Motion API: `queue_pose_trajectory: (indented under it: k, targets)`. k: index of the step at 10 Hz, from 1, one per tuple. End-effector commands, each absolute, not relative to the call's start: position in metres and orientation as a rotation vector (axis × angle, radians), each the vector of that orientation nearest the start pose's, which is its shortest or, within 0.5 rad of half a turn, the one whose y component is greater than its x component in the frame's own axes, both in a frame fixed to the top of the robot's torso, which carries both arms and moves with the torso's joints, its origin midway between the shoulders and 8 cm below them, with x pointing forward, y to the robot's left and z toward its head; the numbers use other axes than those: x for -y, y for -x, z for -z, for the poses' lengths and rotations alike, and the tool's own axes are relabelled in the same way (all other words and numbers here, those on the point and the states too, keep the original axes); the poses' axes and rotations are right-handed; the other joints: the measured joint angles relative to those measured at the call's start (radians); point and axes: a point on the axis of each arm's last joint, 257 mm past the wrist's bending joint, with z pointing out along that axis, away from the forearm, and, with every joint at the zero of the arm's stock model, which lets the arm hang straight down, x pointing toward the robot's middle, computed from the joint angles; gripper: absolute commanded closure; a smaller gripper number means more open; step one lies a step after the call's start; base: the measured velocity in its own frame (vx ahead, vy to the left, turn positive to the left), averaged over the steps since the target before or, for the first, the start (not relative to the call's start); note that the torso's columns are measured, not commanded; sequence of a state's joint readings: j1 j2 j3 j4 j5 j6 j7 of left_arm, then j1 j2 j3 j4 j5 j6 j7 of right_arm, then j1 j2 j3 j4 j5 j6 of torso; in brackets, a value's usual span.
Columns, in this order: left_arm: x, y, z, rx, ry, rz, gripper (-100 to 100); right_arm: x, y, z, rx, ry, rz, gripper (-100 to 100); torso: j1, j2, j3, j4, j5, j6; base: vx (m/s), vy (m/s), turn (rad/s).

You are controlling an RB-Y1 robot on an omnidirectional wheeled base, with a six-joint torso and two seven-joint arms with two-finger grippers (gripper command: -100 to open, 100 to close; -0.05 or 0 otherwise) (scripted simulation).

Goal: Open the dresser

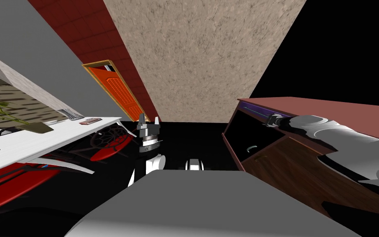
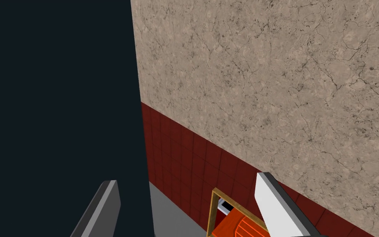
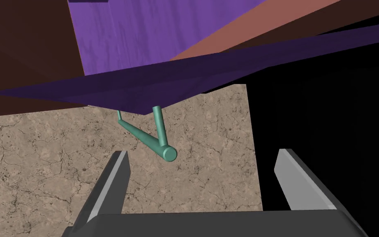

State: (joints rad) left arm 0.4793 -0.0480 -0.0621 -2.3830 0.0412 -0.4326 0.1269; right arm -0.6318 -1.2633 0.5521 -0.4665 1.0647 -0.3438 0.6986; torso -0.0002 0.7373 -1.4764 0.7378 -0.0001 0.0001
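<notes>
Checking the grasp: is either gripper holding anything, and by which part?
Nothing: right gripper open, the teal handle ungripped; left gripper open too.

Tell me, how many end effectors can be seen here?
2. The left end effector is open beside the white table; the right end effector is at the dresser, open just short of a teal handle. None seems hidden.

The head camera looks steeply down and forward, with the dresser at its right. The right wrist camera sits close against the dresser's purple drawer front, facing its teal handle; both views share that front. The left wrist camera, well apart from the dresser, faces a wall, sharing an orange door with the head view.
</notes>
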Motion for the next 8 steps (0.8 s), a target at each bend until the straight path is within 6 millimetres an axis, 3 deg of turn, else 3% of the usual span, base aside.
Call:
queue_pose_trajectory:
  k: [1, 3, 4, 8]
  targets:
    - [-0.2655, -0.3354, -0.0641, -0.472, 0.722, 1.529, 0, 0.7769, -0.4976, 0.1075, -1.947, 1.148, 1.299, -100, 0.000, -0.001, 0.000, 0.000, 0.000, 0.000, -0.011, 0.011, 0.037]
    - [-0.2655, -0.3354, -0.0641, -0.472, 0.722, 1.529, 0, 0.7733, -0.5004, 0.1098, -1.945, 1.146, 1.288, -100, 0.000, 0.000, 0.000, 0.000, 0.000, 0.000, -0.003, 0.002, 0.005]
    - [-0.2655, -0.3354, -0.0641, -0.472, 0.722, 1.529, 0, 0.7732, -0.5005, 0.1099, -1.945, 1.146, 1.287, 100, 0.000, 0.000, 0.000, 0.000, 0.000, 0.000, 0.000, 0.000, 0.000]
    - [-0.2654, -0.3354, -0.0642, -0.471, 0.722, 1.529, 0, 0.7768, -0.4980, 0.1053, -1.950, 1.141, 1.292, 100, 0.000, 0.001, 0.001, -0.003, -0.004, 0.003, -0.001, 0.168, 0.025]
